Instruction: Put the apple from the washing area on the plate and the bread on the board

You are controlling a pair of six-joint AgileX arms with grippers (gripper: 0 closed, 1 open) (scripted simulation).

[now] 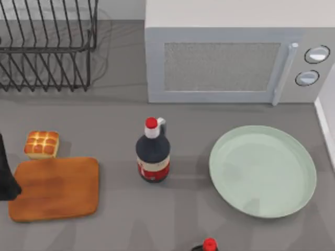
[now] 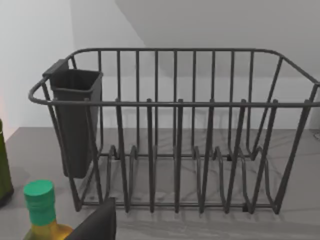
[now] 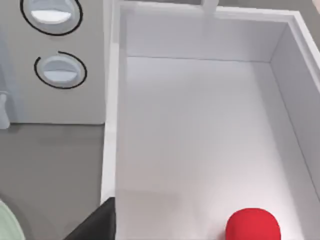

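The red apple [image 3: 252, 226] lies on the floor of the white sink basin [image 3: 200, 125], seen in the right wrist view. A dark part of my right gripper [image 3: 95, 225] shows above the basin's rim, apart from the apple. The pale green plate [image 1: 263, 170] rests at the table's right. The golden bread [image 1: 42, 144] sits just behind the orange-brown board [image 1: 55, 188] at the left. My left arm [image 1: 5, 178] stands at the left edge beside the board. A dark part of my left gripper [image 2: 95, 226] faces the wire dish rack [image 2: 175, 130].
A dark sauce bottle [image 1: 153, 151] with a red cap stands mid-table, between board and plate. Another red-capped bottle [image 1: 209, 244] is at the front edge. The microwave [image 1: 235, 57] fills the back. A green-capped bottle [image 2: 40, 200] stands near the rack.
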